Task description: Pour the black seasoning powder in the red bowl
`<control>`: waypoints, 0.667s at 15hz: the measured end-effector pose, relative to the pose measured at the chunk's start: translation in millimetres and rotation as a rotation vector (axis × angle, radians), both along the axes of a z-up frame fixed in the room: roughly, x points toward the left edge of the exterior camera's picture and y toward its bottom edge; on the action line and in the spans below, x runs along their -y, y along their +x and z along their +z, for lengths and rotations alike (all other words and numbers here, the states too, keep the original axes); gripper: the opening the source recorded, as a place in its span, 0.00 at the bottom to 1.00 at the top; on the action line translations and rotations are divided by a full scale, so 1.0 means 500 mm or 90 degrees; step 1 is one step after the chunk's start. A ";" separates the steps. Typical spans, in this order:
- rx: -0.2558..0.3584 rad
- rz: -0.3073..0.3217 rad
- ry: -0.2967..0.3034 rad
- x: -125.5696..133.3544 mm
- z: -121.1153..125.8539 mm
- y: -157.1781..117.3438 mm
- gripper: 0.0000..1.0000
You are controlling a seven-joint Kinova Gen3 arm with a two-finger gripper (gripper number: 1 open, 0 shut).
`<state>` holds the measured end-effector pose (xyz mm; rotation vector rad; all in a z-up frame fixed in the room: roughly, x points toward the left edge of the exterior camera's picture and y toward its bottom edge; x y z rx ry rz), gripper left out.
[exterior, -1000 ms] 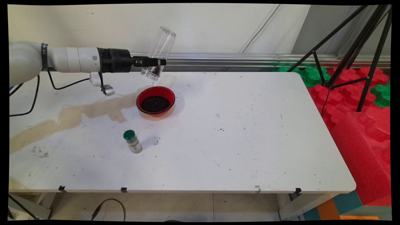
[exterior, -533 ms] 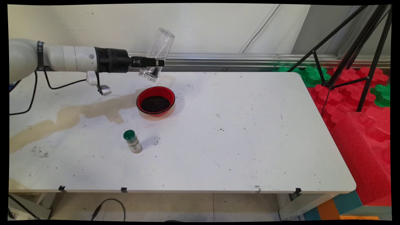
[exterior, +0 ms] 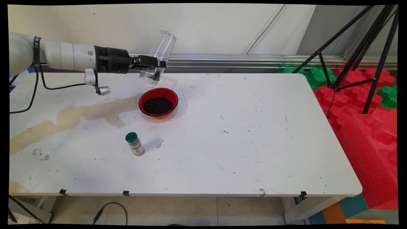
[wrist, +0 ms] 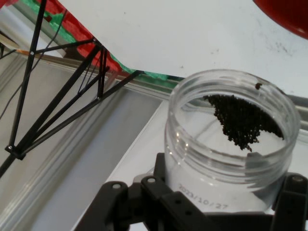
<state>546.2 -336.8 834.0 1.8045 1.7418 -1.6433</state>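
In the main view, the black two-finger gripper (exterior: 155, 62) reaches in sideways and pinches a clear plastic cylindrical jar (exterior: 158, 57) low on its body, near the mouth. The jar hangs in the air, tipped so that its open mouth points down and toward the camera while its closed base points up toward the wall; a dark clump sits inside near the mouth. The mouth is just above and behind the far rim of the round red bowl with dark granules in it (exterior: 158, 102), not touching it, a tilt that lets the contents slide toward the opening over the bowl. The bowl stands on the white table (exterior: 254, 143), with the arm's brownish shadow stretching from the bowl's left. A small glass shaker bottle with a green cap (exterior: 134, 144) stands upright in front of the bowl, a little to its left and well apart from it.

In the hand view, the jar (wrist: 231, 139) fills the lower right, clamped between the fingers, with a printed date on its wall. A wedge of small dark granules (wrist: 240, 122) lies against the inner wall close to the threaded rim, gathered on the downhill side. An edge of the red bowl (wrist: 284, 14) shows beyond the jar's mouth, at the upper right corner.
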 end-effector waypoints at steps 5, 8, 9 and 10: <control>-0.037 0.018 0.048 -0.005 0.028 -0.003 0.00; -0.053 0.025 0.066 -0.009 0.049 -0.005 0.00; -0.060 0.029 0.072 -0.010 0.058 -0.006 0.00; -0.068 0.034 0.080 -0.011 0.067 -0.007 0.00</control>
